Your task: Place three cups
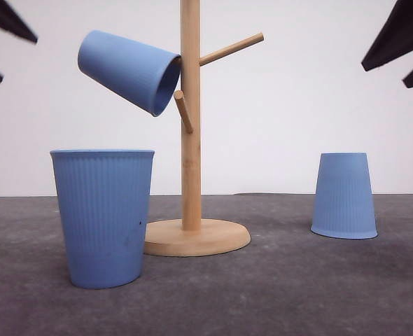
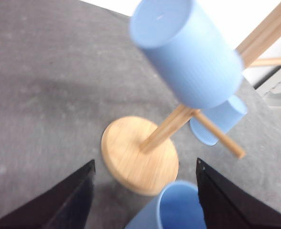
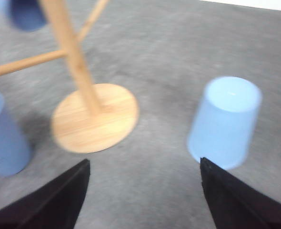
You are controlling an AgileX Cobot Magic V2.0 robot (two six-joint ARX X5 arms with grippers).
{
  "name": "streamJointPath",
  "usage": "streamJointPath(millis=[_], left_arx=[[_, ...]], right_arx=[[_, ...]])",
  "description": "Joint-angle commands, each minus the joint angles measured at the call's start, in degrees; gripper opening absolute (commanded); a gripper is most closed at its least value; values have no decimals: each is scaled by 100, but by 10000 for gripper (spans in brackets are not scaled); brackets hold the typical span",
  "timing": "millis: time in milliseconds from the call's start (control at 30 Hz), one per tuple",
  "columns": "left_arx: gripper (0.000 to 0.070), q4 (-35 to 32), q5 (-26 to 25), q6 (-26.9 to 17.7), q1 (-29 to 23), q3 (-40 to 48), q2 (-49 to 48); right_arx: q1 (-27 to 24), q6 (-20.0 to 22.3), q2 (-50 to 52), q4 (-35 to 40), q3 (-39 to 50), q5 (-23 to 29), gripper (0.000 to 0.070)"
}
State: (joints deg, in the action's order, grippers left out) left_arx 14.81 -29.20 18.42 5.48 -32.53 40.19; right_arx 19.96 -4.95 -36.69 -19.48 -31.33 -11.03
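Taken from left to right in the front view, the nearest risk sits with the upright cup (image 1: pixel 103 217), which stands mouth-up on the worktop (image 1: pixel 276 294) at about eight o'clock from the wooden rack's (image 1: pixel 190 119) round base and just beside it; a descent by the left gripper (image 2: pixel 143 200) that comes in off-centre would likely nudge the rim and tip it, or push it against the base. The left gripper is spread wide and empty, its dark fingers (image 2: pixel 59 205) straddling that cup's open mouth in the left wrist view without touching it. Next comes the hung cup (image 1: pixel 129 70), already tilted over a peg at roughly ten o'clock from the pole (it looks seated only by its own weight), so any knock to the pole while the other two are being carried in could shake it loose. To the right, the upside-down cup (image 1: pixel 344 196) rests on its rim, well apart from the rack at about three o'clock; because it tapers toward its base, a grip taken high on the ribbed wall may slide upward and off. The right gripper (image 3: pixel 145 200) is likewise held wide apart and holds nothing, hovering above the worktop with that inverted cup near its right finger (image 3: pixel 240 200). A free peg (image 1: pixel 231 47) points up toward two o'clock, and a misjudged angle there would leave a cup sliding off.
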Motion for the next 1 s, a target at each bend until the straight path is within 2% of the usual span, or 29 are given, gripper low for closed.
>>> streamJointPath(millis=[0, 67, 200, 300, 400, 500, 667, 967], left_arx=[[386, -43, 46, 103, -1, 59, 2], [386, 42, 46, 148, 0, 76, -16], [386, 15, 43, 270, 0, 76, -21], [386, 23, 43, 279, 0, 76, -21], [386, 18, 45, 342, 0, 76, -21], [386, 17, 45, 353, 0, 76, -21], [385, 14, 51, 356, 0, 76, -21], [383, -73, 97, 376, 0, 76, -21]], right_arx=[[-62, -495, -126, 8, -148, 221, 471], [-232, -642, -360, -64, -256, 289, 471], [-597, -662, -1013, -63, -558, 281, 492], [-865, -646, -1674, -47, -917, 40, 513], [-1070, -542, -2377, 48, -1323, -359, 577], [-1123, -365, -2974, 185, -1701, -548, 583], [-1119, -101, -3896, 560, -2205, -551, 588], [-1117, 235, -5084, 955, -2387, -545, 588]])
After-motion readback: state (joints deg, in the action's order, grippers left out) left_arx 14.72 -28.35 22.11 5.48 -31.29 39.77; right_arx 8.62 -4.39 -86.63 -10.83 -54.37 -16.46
